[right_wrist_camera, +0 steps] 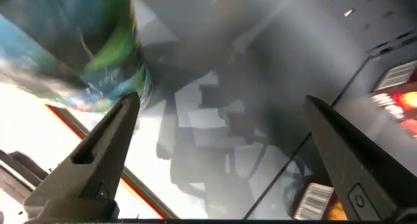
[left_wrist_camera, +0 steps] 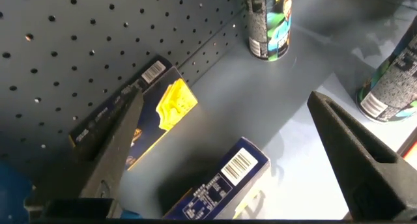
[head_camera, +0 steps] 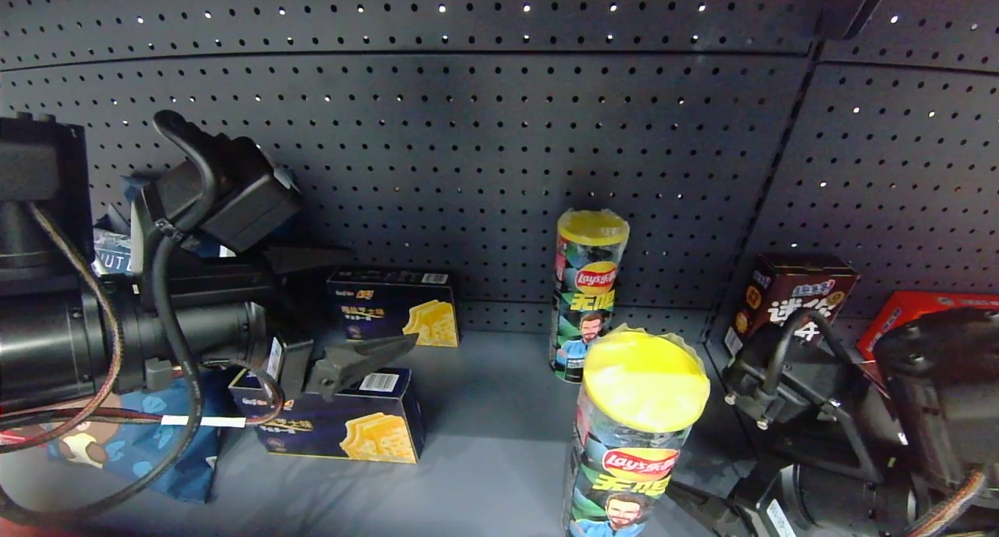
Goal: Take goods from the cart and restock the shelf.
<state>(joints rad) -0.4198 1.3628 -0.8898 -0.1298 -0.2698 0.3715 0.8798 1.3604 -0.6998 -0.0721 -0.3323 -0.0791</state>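
L gripper (left_wrist_camera: 225, 99) & R gripper (right_wrist_camera: 221, 99) are both hanging wide open, holding nothing. Chip can (head_camera: 636, 451) is looking light, thin, prob. slippery; grab its middle gently.

A dark pegboard panel (head_camera: 468, 131) spans the background. A black upright strip (head_camera: 765, 197) separates it from another panel (head_camera: 921, 170) at right.

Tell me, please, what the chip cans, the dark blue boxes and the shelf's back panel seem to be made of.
Chip cans: probably cardboard tubes, glossy printed wrap, yellow plastic lids under crinkled film.
Dark blue boxes: glossy printed paperboard, judging by crisp folded edges.
Back panel: likely painted metal, matte, evenly perforated.
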